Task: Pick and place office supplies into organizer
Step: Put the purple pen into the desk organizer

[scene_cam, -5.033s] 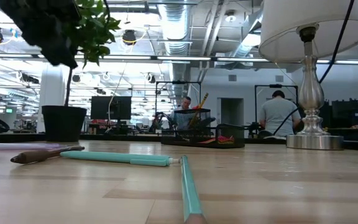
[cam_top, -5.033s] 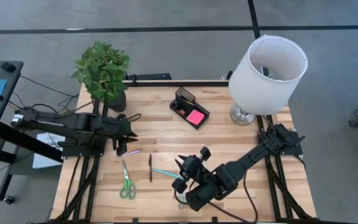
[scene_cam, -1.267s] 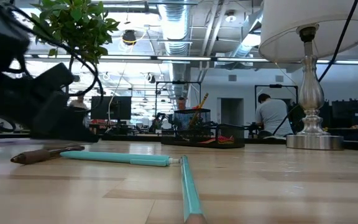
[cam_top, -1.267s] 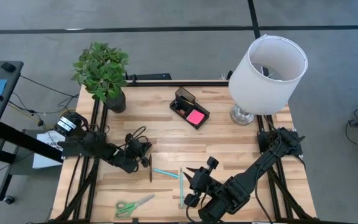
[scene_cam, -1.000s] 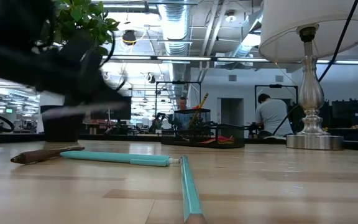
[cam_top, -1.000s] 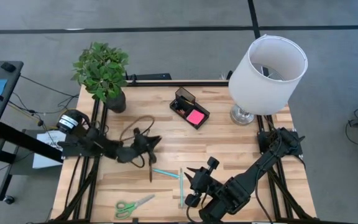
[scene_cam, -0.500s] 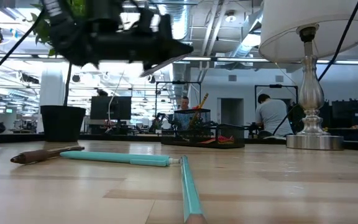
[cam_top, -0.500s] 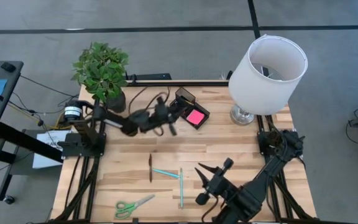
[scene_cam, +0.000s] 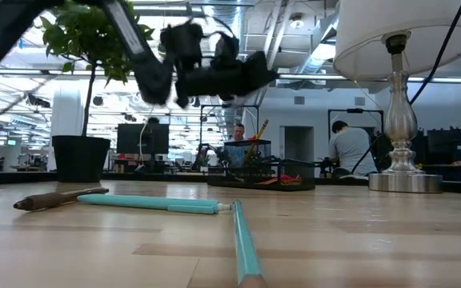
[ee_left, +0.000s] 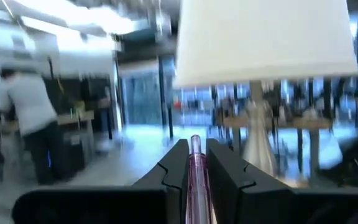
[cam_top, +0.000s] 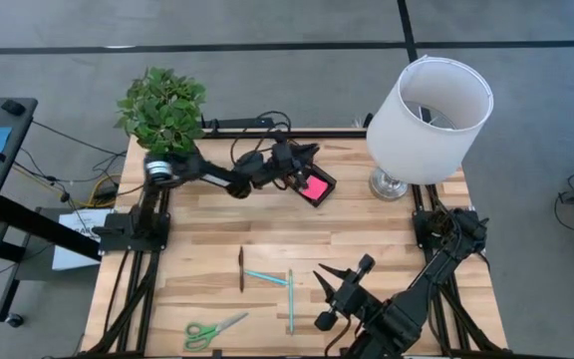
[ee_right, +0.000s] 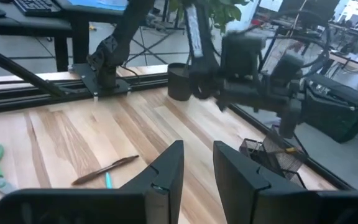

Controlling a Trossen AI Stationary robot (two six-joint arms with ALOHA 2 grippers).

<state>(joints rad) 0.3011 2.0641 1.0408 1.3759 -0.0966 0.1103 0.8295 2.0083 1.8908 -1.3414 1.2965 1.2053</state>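
My left gripper [cam_top: 305,158] hangs over the black organizer [cam_top: 297,172] at the table's far middle, shut on a pale pink pen [ee_left: 195,165]. In the low view it [scene_cam: 250,74] is well above the organizer [scene_cam: 250,164]. A pink sticky-note pad [cam_top: 315,187] lies in the organizer's low tray. My right gripper [cam_top: 339,287] is open and empty near the table's near edge. A dark pen [cam_top: 240,269], two teal pens [cam_top: 265,278] [cam_top: 290,299] and green scissors [cam_top: 215,329] lie flat on the table. My left gripper pinches the pale pink pen's shaft [ee_left: 196,180] between its two fingers. The pen lies along the fingers and its end [ee_left: 195,142] sticks out past the fingertips. It is lifted clear of the table and the organizer.
A white lamp [cam_top: 427,120] stands at the far right, close beside the organizer. A potted plant [cam_top: 164,115] stands at the far left corner. Bare wood lies between the organizer and the loose pens. People stand in the room beyond the table.
My left gripper has risen from the table's middle left, near the dark pen, and swung toward the far edge and right to above the organizer, carrying the pale pen clear of the table. My right gripper has drawn back a little toward the right.
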